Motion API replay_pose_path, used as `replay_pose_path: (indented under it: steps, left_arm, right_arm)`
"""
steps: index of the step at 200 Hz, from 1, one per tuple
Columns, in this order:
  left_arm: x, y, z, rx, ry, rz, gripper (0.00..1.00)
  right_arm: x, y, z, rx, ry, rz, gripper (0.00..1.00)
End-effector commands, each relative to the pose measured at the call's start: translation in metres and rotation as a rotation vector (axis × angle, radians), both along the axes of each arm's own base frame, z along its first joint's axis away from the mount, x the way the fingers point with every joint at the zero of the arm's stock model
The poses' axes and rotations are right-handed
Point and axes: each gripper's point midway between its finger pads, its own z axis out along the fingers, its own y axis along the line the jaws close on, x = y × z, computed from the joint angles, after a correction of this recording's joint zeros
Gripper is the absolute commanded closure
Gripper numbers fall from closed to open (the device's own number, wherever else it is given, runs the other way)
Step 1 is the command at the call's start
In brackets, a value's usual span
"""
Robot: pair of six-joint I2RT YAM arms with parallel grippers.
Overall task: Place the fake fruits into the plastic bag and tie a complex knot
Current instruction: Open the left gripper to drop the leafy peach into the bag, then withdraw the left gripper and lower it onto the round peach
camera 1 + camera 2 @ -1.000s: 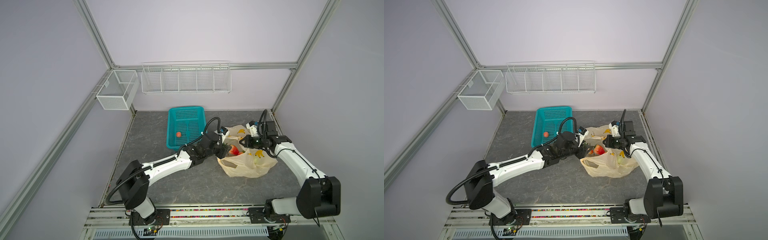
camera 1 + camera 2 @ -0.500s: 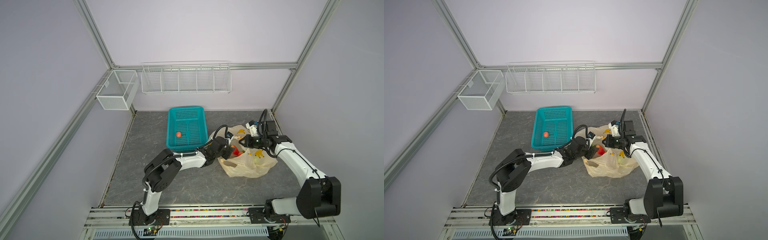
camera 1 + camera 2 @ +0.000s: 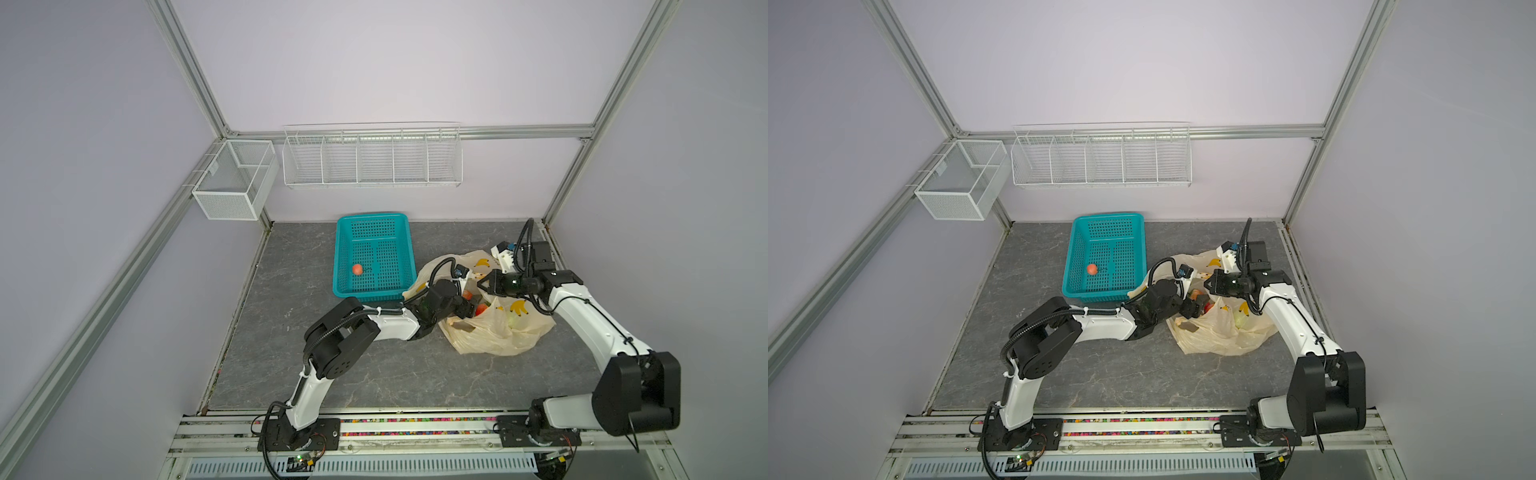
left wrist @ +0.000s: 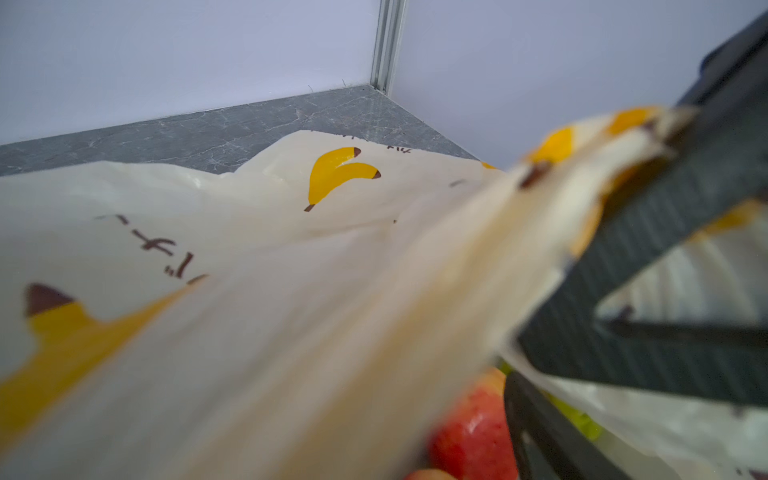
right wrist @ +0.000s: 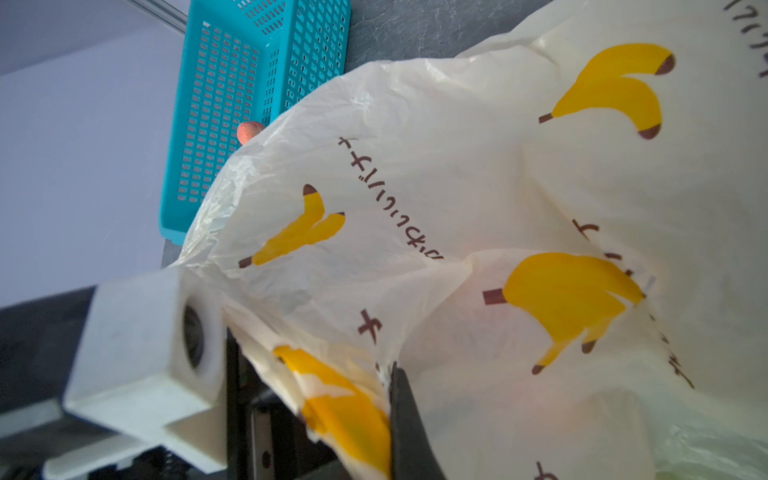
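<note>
soft, slippery bag point(image 3: 498, 336), light fruit point(image 4: 473, 424)
your right pincer point(image 3: 481, 286) is clamped on its rim, left pincer point(image 3: 467, 309) spread empty at the mouth; best grip bunched handles.

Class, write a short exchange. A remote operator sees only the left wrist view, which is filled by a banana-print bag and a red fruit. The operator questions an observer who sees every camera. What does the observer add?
Operator: Is any fruit outside the plastic bag?
Observer: Yes. In both top views one orange-red fruit lies in the teal basket, beside the bag.
Operator: What is holding the bag's mouth open on the far side?
Observer: The right gripper is shut on the bag's rim. The right wrist view shows the film pinched at its finger.
</note>
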Motion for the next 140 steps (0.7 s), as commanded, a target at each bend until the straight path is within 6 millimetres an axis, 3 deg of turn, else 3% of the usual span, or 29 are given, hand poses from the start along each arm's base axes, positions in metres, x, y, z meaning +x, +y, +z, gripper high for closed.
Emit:
replay_pose_path:
  steps: [1,44,91,121,140]
  left_arm:
    - [-0.004,0.005,0.014,-0.006,-0.034,-0.010,0.16]
    - [-0.024,0.022,0.041,0.064,-0.047,-0.085,0.20]
    - [-0.046,0.040,0.080,0.129,-0.013,-0.151,0.37]
    - [-0.058,0.051,0.112,0.125,-0.006,-0.177,0.42]
    - [-0.056,0.074,0.138,0.116,-0.025,-0.122,0.42]
  right_arm:
    - [0.002,0.000,0.004,0.005,-0.005,0.007,0.93]
    - [0.001,-0.004,0.002,-0.018,-0.007,-0.004,0.93]
    - [0.002,-0.004,-0.001,-0.017,0.002,-0.003,0.93]
    - [0.001,-0.004,-0.001,-0.021,0.000,-0.004,0.93]
    - [0.001,-0.005,-0.001,-0.021,0.002,-0.004,0.93]
